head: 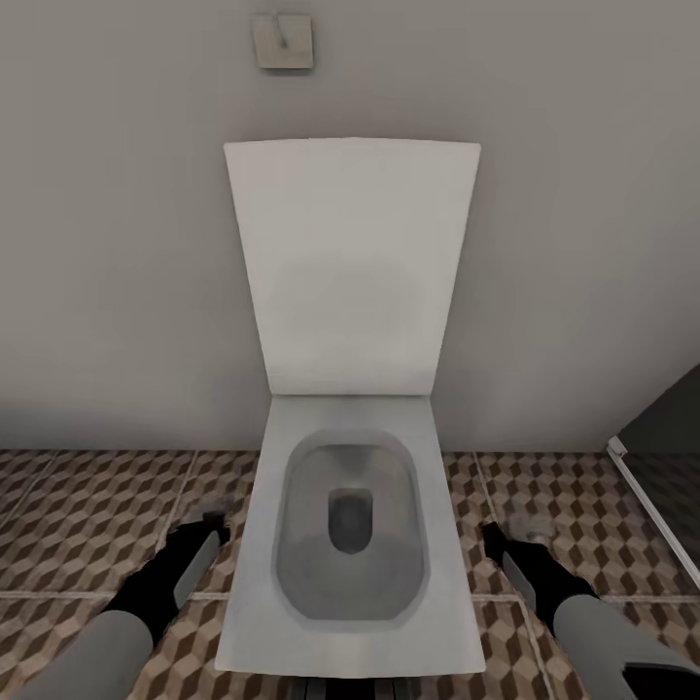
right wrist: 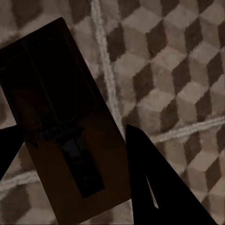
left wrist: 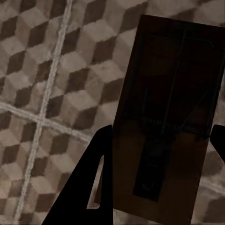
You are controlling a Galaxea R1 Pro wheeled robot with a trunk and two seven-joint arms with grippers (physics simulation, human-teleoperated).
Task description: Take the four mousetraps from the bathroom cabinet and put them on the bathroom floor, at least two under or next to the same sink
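Note:
Each of my hands holds a mousetrap. In the left wrist view a flat dark-brown mousetrap [left wrist: 168, 93] with a wire spring sits between the black fingers of my left gripper [left wrist: 159, 140], which is shut on it above the bathroom floor [left wrist: 37, 70]. In the right wrist view a second mousetrap [right wrist: 51, 93] is clamped in my right gripper [right wrist: 72, 136] over the cube-patterned tiles [right wrist: 178, 70]. From the head camera, my left gripper [head: 207, 537] and right gripper [head: 507, 546] hang low on either side of a toilet. The cabinet and the sink are out of view.
A white toilet [head: 258, 583] with its lid [head: 350, 272] raised stands straight ahead against a grey wall, between my two arms. A small square plate [head: 283, 42] is on the wall above. A dark panel with a white edge [head: 671, 437] rises at the right.

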